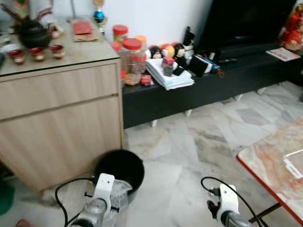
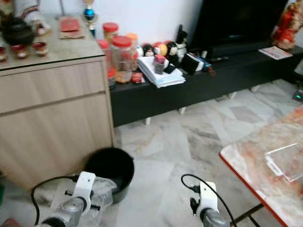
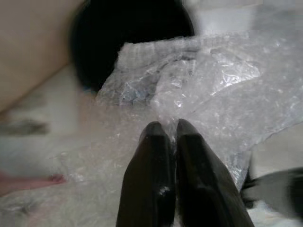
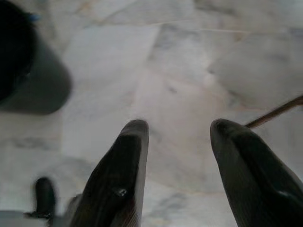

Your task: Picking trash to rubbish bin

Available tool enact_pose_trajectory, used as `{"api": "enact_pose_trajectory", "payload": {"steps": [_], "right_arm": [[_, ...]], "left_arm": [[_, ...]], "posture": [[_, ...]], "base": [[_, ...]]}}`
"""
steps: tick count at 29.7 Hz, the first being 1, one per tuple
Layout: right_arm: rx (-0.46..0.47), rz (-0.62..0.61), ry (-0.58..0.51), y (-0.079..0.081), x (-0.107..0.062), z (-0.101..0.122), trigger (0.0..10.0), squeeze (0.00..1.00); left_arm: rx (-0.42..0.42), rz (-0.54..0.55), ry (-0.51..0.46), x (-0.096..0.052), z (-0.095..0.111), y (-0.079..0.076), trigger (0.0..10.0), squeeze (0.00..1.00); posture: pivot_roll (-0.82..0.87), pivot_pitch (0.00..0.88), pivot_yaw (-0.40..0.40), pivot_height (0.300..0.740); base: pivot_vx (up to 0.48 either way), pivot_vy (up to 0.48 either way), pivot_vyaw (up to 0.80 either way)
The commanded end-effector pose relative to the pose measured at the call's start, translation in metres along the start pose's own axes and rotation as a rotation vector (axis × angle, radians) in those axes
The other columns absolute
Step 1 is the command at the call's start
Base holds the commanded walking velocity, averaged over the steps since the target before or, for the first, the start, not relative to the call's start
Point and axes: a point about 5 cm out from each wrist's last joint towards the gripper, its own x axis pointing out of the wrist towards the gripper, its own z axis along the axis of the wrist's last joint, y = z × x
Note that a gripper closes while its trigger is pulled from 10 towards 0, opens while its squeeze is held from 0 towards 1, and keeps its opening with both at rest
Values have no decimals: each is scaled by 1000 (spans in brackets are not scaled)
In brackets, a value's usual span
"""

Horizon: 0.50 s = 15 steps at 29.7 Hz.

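A crumpled sheet of bubble wrap (image 3: 189, 90) hangs just in front of the black rubbish bin (image 1: 120, 169) on the marble floor (image 1: 189, 142), pinched between the closed fingers of the left gripper (image 3: 171, 130). That arm reaches forward and low beside the wooden cabinet (image 1: 57, 118). The right gripper (image 4: 180, 137) hovers over bare floor, fingers spread apart, near the marble-topped table (image 1: 274, 161).

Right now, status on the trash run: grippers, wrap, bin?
Left gripper shut on bubble wrap, held near the bin. Right gripper open, empty, over floor. Wrap not yet in the bin. Nothing between them.
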Motion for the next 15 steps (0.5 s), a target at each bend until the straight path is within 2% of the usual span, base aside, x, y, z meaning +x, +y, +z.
{"api": "enact_pose_trajectory", "payload": {"steps": [1, 8, 15], "right_arm": [[9, 11, -51, 6, 2, 14, 10000, 0], [-5, 19, -51, 7, 2, 16, 10000, 0], [14, 18, -59, 7, 2, 16, 10000, 0]], "left_arm": [[17, 24, 17, -1, -3, 10, 10000, 0], [17, 24, 15, 0, -2, 10, 10000, 0], [13, 26, 10, 0, -1, 10, 10000, 0]], "posture": [[11, 32, -122, 740], [11, 29, -123, 740], [9, 40, -126, 740]], "base": [[382, 0, 0], [382, 0, 0], [384, 0, 541]]}}
